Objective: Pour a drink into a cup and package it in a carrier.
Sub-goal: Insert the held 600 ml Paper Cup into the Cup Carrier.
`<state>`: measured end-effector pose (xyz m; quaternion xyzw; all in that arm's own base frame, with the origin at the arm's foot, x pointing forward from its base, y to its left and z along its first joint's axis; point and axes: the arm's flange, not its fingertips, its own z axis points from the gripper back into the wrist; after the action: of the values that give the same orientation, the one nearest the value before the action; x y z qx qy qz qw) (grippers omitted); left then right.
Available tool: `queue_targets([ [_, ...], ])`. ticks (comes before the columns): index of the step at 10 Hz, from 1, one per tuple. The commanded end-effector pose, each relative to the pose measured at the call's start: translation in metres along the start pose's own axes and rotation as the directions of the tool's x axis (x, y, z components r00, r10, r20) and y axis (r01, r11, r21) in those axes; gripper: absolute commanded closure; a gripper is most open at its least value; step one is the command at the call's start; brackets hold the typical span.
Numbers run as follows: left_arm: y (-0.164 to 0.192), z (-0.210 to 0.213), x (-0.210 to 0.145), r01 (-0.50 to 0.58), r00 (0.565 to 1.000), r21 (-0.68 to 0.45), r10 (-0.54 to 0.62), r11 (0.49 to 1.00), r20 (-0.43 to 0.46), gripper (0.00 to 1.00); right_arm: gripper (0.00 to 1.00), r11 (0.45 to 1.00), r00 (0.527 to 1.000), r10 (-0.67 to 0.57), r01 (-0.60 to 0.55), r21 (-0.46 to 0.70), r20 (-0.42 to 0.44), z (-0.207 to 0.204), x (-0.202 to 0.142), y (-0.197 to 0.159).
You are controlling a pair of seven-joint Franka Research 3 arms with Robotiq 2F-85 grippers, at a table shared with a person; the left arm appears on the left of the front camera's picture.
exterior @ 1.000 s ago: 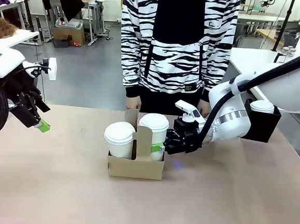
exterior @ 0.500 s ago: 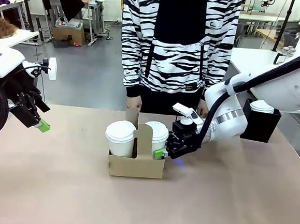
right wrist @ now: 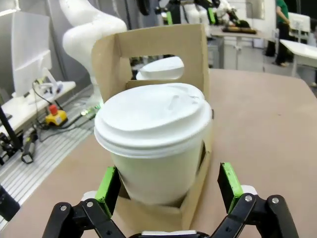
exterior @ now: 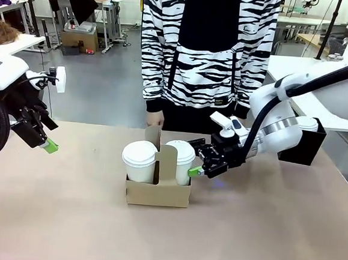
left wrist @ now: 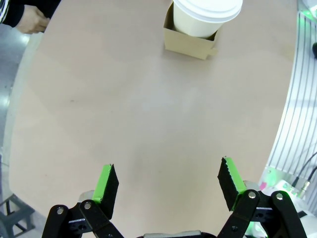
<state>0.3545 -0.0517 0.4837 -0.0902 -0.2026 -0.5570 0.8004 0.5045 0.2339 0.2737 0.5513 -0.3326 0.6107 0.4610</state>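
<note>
The brown cardboard carrier point(exterior: 157, 192) stands mid-table with two lidded white cups in its slots, one on the left point(exterior: 139, 160) and one on the right point(exterior: 179, 159). My right gripper point(exterior: 197, 159) is open just right of the right cup, fingers apart from it. In the right wrist view that cup point(right wrist: 153, 139) sits in the carrier point(right wrist: 195, 201) ahead of my open gripper point(right wrist: 167, 186), with the handle panel point(right wrist: 198, 54) behind it. My left gripper point(exterior: 43, 141) hangs open and empty over the table's left side point(left wrist: 168, 181). The drink is hidden under the lids.
A person in a striped top stands at the far edge behind the carrier. A black square box point(exterior: 305, 149) holding another lidded cup point(exterior: 308, 123) sits at the right rear. In the left wrist view, the carrier point(left wrist: 190, 42) and a cup point(left wrist: 205, 17) lie far ahead across bare table.
The right gripper lowered the right cup into its carrier slot, opened, and drew back to the right. The left arm has not moved.
</note>
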Motion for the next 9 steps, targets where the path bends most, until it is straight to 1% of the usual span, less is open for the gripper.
queue_targets([
  [1, 0.002, 0.000, -0.002, 0.016, 1.000, 0.001, -0.016, 1.000, 0.017, 0.00, 0.00, 0.992, 0.994, 0.034, -0.047, -0.119, -0.108, 0.019, 0.018, 0.034],
  [2, 0.002, 0.000, -0.002, 0.016, 1.000, 0.001, -0.016, 1.000, 0.017, 0.00, 0.00, 0.981, 0.989, 0.002, -0.031, -0.193, -0.147, 0.036, 0.033, 0.049],
  [3, 0.002, 0.000, -0.002, 0.016, 1.000, 0.001, -0.016, 1.000, 0.017, 0.00, 0.00, 0.954, 0.985, -0.075, 0.025, -0.298, -0.157, 0.055, 0.050, 0.069],
  [4, 0.002, 0.000, -0.002, 0.016, 1.000, 0.001, -0.016, 1.000, 0.017, 0.00, 0.00, 0.895, 0.975, -0.182, 0.112, -0.431, -0.125, 0.076, 0.072, 0.099],
  [5, 0.002, 0.000, -0.002, 0.016, 1.000, 0.001, -0.016, 1.000, 0.017, 0.00, 0.00, 0.819, 0.956, -0.271, 0.168, -0.549, -0.112, 0.090, 0.092, 0.127],
  [6, 0.002, 0.000, -0.002, 0.016, 1.000, 0.001, -0.016, 1.000, 0.017, 0.00, 0.00, 0.711, 0.915, -0.387, 0.220, -0.668, -0.111, 0.097, 0.110, 0.153],
  [7, 0.002, 0.000, -0.002, 0.016, 1.000, 0.001, -0.016, 1.000, 0.017, 0.00, 0.00, 0.597, 0.872, -0.486, 0.290, -0.748, -0.050, 0.103, 0.121, 0.175],
  [8, 0.002, 0.000, -0.002, 0.016, 1.000, 0.001, -0.016, 1.000, 0.017, 0.00, 0.00, 0.459, 0.814, -0.580, 0.346, -0.818, 0.020, 0.111, 0.128, 0.196],
  [9, 0.002, 0.000, -0.002, 0.016, 1.000, 0.001, -0.016, 1.000, 0.017, 0.00, 0.00, 0.364, 0.771, -0.634, 0.372, -0.854, 0.066, 0.119, 0.134, 0.213],
])
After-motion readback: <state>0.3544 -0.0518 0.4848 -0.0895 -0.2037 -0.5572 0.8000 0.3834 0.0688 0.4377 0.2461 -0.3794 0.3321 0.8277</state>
